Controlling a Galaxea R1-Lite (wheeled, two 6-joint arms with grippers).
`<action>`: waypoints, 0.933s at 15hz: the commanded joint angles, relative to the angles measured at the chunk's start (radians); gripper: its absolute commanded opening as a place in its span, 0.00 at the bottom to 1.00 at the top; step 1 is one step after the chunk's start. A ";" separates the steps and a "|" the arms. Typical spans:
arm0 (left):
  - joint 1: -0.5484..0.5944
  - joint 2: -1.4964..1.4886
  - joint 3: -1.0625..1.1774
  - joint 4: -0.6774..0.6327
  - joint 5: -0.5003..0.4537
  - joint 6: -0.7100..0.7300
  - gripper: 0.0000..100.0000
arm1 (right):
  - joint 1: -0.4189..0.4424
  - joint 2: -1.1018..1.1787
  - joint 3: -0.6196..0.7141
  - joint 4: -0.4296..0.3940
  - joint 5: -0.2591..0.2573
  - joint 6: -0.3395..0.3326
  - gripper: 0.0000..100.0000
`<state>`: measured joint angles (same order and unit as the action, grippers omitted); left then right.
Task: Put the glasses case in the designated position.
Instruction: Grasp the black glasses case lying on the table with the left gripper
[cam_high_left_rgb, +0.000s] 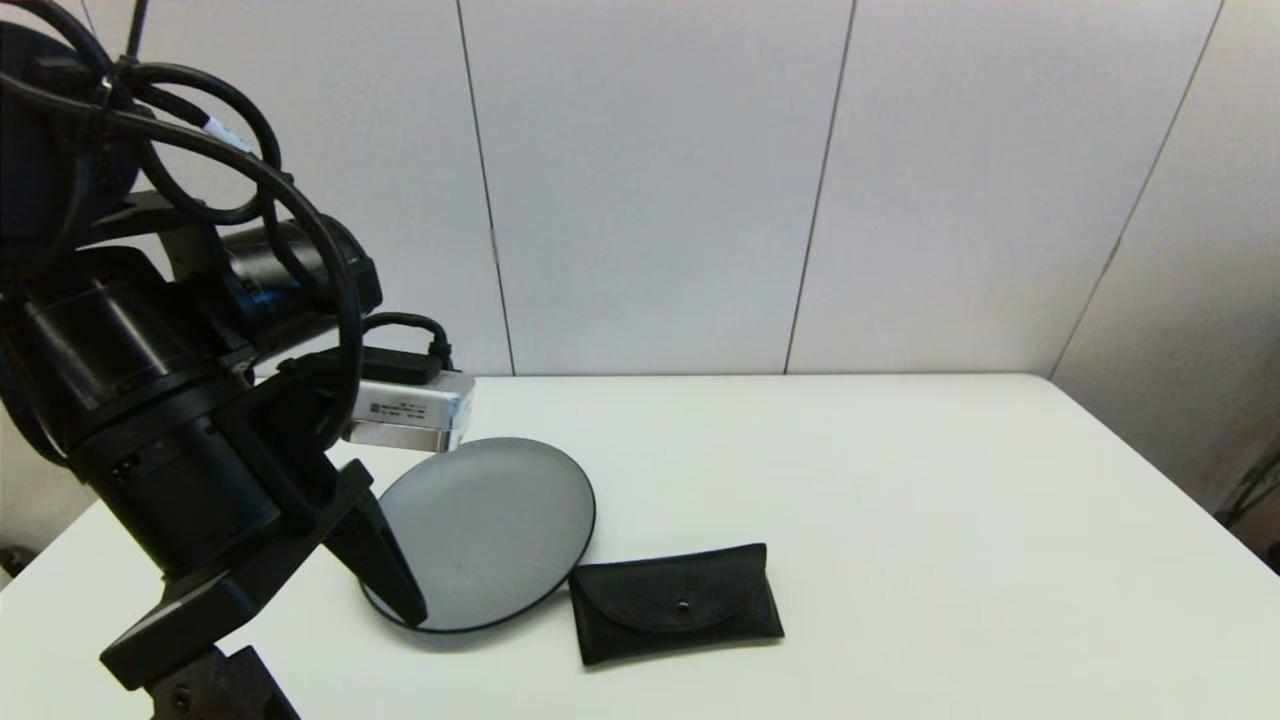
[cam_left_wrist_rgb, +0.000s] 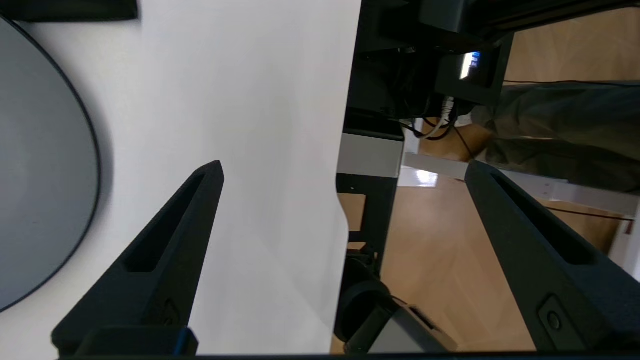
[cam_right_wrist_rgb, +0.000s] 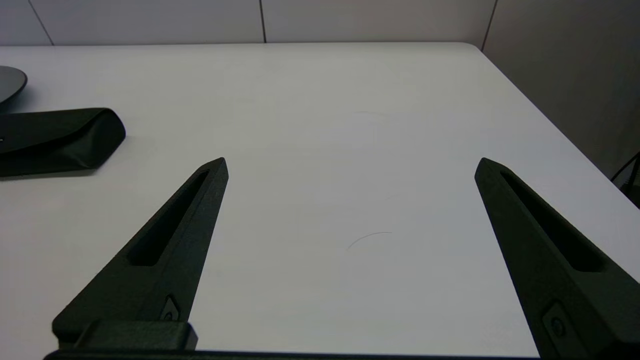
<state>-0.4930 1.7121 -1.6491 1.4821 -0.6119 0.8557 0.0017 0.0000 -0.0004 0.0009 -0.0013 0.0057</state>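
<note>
Head view shows the black glasses case (cam_high_left_rgb: 676, 602) lying flat on the white table (cam_high_left_rgb: 900, 480), just beside the grey plate (cam_high_left_rgb: 490, 520), long axis running left to right, flap and snap facing up. It looks soft and light; pinching across its short width seems safest. Left gripper (cam_left_wrist_rgb: 345, 167) hovers near the plate, fingers apart. Right gripper (cam_right_wrist_rgb: 350, 165), also spread, is well apart from the case.

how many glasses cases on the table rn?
1. The glasses case lies flat on the white table, just right of the grey plate, nearly touching its rim. No other is visible.
</note>
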 joint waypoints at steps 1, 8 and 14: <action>-0.055 0.052 -0.006 0.001 0.037 -0.050 1.00 | 0.001 0.002 0.000 0.001 0.000 0.000 1.00; -0.162 0.110 -0.003 -0.336 0.389 -0.270 1.00 | 0.001 0.002 0.000 0.001 0.000 0.000 1.00; -0.225 0.172 0.025 -0.608 0.455 -0.270 1.00 | 0.000 0.002 0.000 -0.001 0.000 0.000 1.00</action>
<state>-0.6894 1.8564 -1.6466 0.9543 -0.1566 0.5821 0.0017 0.0000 -0.0004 0.0013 -0.0017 0.0062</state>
